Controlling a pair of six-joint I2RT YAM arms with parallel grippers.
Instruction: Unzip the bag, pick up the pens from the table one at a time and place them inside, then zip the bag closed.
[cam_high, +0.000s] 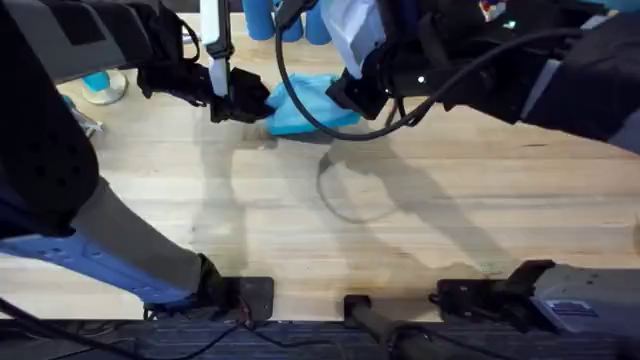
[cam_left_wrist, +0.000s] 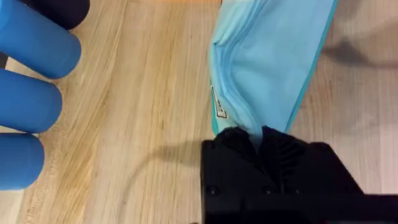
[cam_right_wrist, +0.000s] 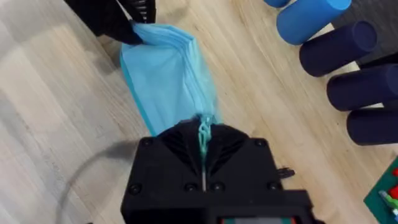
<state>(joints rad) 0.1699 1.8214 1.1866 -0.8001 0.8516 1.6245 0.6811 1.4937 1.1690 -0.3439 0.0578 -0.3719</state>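
Note:
The light-blue bag (cam_high: 305, 108) is held up off the table (cam_high: 420, 230) at the far middle, stretched between both grippers. My left gripper (cam_high: 250, 100) is shut on the bag's left end; the left wrist view shows the bag (cam_left_wrist: 267, 56) pinched between the black fingers (cam_left_wrist: 236, 140). My right gripper (cam_high: 345, 95) is shut on the bag's right end. In the right wrist view a thin teal zipper tab (cam_right_wrist: 204, 132) sits between that gripper's (cam_right_wrist: 204, 146) closed fingers, with the bag (cam_right_wrist: 165, 74) running away to the left gripper (cam_right_wrist: 127, 25). The pens are out of view.
Several blue cylinders (cam_high: 280, 20) (cam_right_wrist: 311, 15) stand just behind the bag, close to both grippers (cam_left_wrist: 31, 62). A teal-and-white round object (cam_high: 100, 88) sits at the far left. A black cable (cam_high: 350, 195) loops over the middle of the table.

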